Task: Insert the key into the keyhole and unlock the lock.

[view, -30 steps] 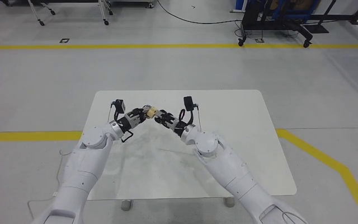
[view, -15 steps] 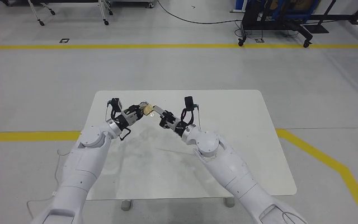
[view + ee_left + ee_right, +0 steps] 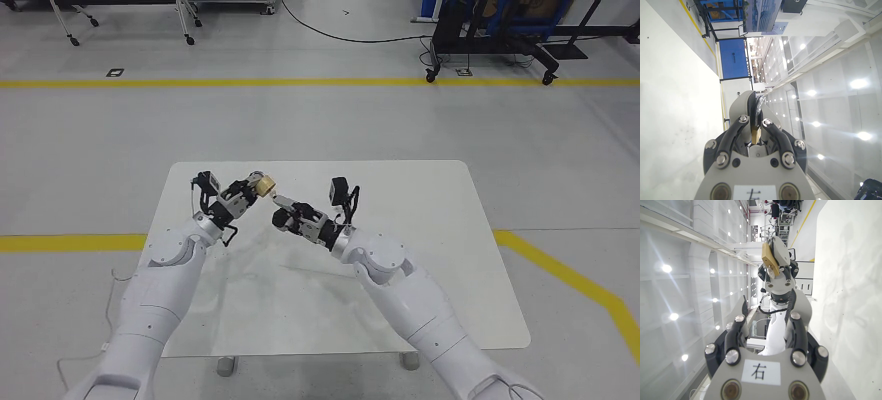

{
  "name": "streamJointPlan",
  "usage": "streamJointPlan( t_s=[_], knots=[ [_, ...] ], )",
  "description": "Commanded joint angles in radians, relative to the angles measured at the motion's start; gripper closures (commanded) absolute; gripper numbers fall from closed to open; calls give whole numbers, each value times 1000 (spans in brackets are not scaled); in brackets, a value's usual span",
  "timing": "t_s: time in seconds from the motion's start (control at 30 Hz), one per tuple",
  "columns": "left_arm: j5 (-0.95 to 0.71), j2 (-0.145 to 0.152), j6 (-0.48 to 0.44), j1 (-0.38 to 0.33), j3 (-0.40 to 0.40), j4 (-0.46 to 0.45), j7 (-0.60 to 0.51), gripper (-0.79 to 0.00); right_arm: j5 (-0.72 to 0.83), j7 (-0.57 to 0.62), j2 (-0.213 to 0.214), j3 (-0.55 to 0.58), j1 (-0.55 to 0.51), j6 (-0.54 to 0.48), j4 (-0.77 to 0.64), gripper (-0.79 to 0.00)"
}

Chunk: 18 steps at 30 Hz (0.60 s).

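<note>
**A:** Start from the left. What have the left fingers (image 3: pixel 740 106) got?

**B:** They are closed tight on the lock (image 3: pixel 769 255). It is held up off the desk (image 3: pixel 430 230), over the rear left part in the top view.

**A:** How does the lock sit in that grip?

**B:** Crossways to the fingers. The shackle end points to the side where the left wrist camera is and the other end faces the right fingers. In the left wrist view a narrow brass edge shows between the fingers, close to the palm.

**A:** And its looks?

**B:** A small padlock with a flat brass body, yellowish and a little shiny, and a silvery shackle. I cannot tell whether the shackle has sprung open.

**A:** The key?

**B:** The key (image 3: pixel 770 273) sits at the end of the lock that faces the right fingers. Its round silvery head sticks out there and the blade is hidden.

**A:** On to the right, then.

**B:** The right fingers (image 3: pixel 801 308) are spread well apart with nothing between them. In the top view they point at the lock from just to its right. They are near it but touch neither lock nor key.
</note>
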Motion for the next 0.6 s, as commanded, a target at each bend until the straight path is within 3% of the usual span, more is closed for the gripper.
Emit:
streamJointPlan(
  t_s=[0.0, 0.37, 0.47, 0.53, 0.57],
  knots=[
    [6, 1, -6, 3, -3, -2, -6, 0, -11, -13, -2, -6, 12, -1, 20, -126],
    [53, 4, -30, 14, -6, -18, -8, 0, 20, -24, -19, -31, 59, -23, 88, -135],
    [58, 5, -30, 17, -8, -21, -10, 0, 25, -29, -22, -33, 66, -24, 102, -99],
    [61, 5, -30, 18, -10, -24, -12, 0, 28, -28, -24, -33, 70, -25, 109, 0],
    [63, 5, -31, 19, -10, -26, -13, 0, 29, -27, -24, -33, 71, -26, 113, 0]
  ],
)
